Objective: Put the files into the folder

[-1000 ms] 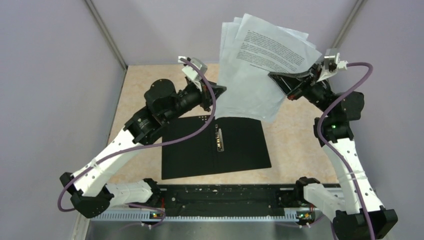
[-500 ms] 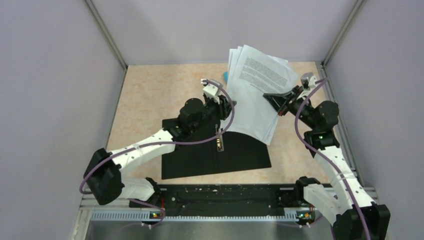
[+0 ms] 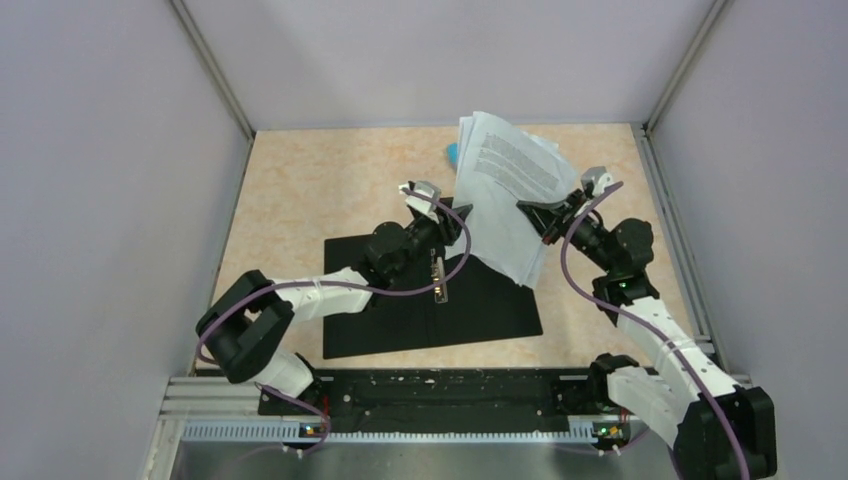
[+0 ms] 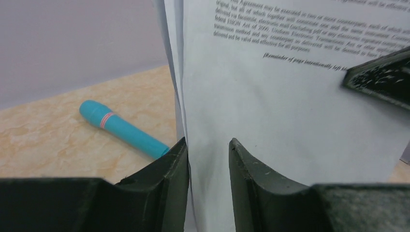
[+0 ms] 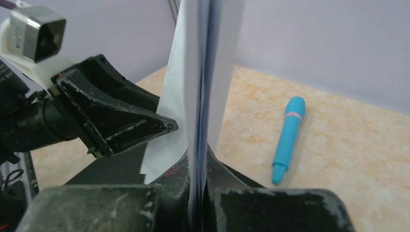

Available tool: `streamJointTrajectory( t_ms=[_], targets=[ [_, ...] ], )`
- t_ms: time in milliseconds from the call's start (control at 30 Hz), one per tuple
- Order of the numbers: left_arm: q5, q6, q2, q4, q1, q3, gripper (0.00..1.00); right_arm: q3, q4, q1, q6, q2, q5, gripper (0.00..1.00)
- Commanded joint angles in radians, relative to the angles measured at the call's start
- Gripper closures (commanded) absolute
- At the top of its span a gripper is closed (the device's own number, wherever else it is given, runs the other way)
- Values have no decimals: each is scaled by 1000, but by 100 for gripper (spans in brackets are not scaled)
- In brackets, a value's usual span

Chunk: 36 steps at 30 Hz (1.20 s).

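Twice at risk. Clamps the files [image 3: 505, 190] upright in the right gripper [image 3: 528, 212], lower corner over the folder [image 3: 400, 310] beneath. Straddles their free edge with the left gripper [image 4: 208, 145], jaws apart, not pinching. May crease sheets if shut askew; may fan out, missing folder.

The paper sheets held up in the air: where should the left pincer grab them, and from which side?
Take the files by their free left edge, opposite where the right pincer is shut on them. They hang nearly upright and thin, so come in edge-on from the left, one finger on each face. The open left pincer sits lined up that way, probably well placed.
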Motion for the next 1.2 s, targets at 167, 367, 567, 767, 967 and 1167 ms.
streamJointTrajectory(
  t_ms=[167, 367, 567, 767, 967, 1167],
  targets=[
    [110, 52, 91, 265, 21, -23, 60, -61, 94, 115, -206, 34, 196, 100],
    [94, 64, 127, 349, 35, -60, 60, -73, 124, 151, -215, 26, 191, 100],
    [183, 61, 67, 369, 81, -106, 54, 82, -92, 227, -283, -5, 158, 100],
    [276, 54, -113, 251, 149, -137, 40, 278, -320, 255, -310, -58, 109, 100],
    [491, 27, -311, -19, 245, -48, 34, 443, -501, 256, -353, -54, 60, 100],
    [702, 18, -350, -155, 303, 70, 31, 532, -551, 256, -347, -57, -23, 100]
  ],
)
